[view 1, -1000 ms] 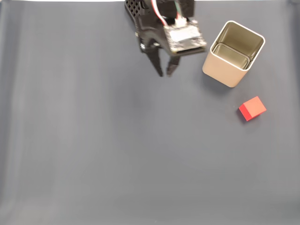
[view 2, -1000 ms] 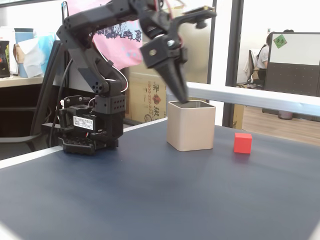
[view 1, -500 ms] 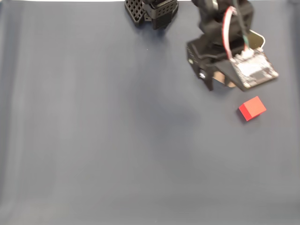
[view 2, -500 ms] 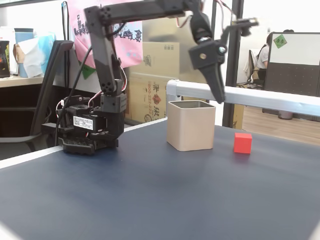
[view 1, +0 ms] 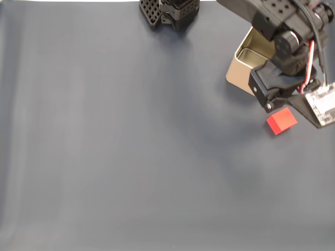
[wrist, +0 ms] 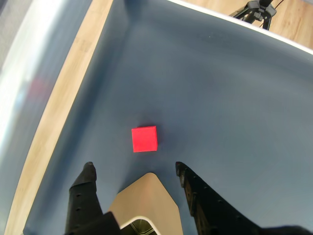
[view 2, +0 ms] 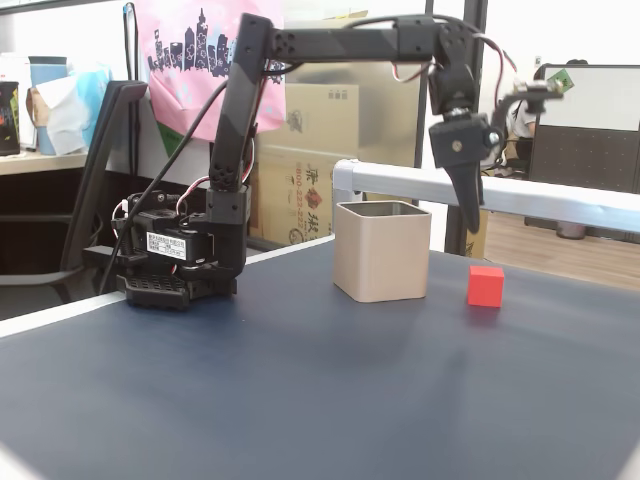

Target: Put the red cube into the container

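The red cube [view 1: 281, 121] lies on the dark blue mat just in front of the container [view 1: 245, 56], a cream square tin with a shiny inside. In a fixed view from the side, the cube [view 2: 485, 285] sits to the right of the tin [view 2: 381, 264], a short gap apart. My gripper [view 2: 470, 222] hangs in the air, pointing down over that gap, higher than the tin's rim. In the wrist view the gripper [wrist: 134, 169] is open with nothing held. A corner of the tin [wrist: 146, 196] shows between the fingers, with the cube [wrist: 145, 139] just beyond.
The arm's black base [view 2: 180, 265] stands at the mat's back edge, left of the tin. A white rail [view 2: 540, 195] runs behind the table. The mat's edge and a wooden strip [wrist: 63, 107] lie left of the cube in the wrist view.
The arm has swung from beside the base, across the tin, to above the gap between tin and cube. Cube and tin have not moved.
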Tool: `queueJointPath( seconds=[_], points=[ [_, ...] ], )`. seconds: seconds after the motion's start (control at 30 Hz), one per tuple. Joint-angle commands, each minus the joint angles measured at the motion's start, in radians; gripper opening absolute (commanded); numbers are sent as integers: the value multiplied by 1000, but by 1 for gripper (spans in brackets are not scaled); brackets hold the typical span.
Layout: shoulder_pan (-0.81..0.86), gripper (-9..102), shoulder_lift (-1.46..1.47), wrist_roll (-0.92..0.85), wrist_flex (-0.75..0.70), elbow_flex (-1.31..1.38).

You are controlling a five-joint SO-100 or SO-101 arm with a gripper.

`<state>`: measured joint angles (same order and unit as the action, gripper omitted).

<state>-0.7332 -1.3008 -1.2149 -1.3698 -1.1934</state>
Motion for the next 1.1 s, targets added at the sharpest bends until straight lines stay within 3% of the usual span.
queueJointPath(
  seconds=[0.0,0.53,1.07],
  points=[
    [-6,38,37,2,0,77],
    [-25,37,250,18,120,140],
    [-48,36,331,48,120,218]
  ],
)
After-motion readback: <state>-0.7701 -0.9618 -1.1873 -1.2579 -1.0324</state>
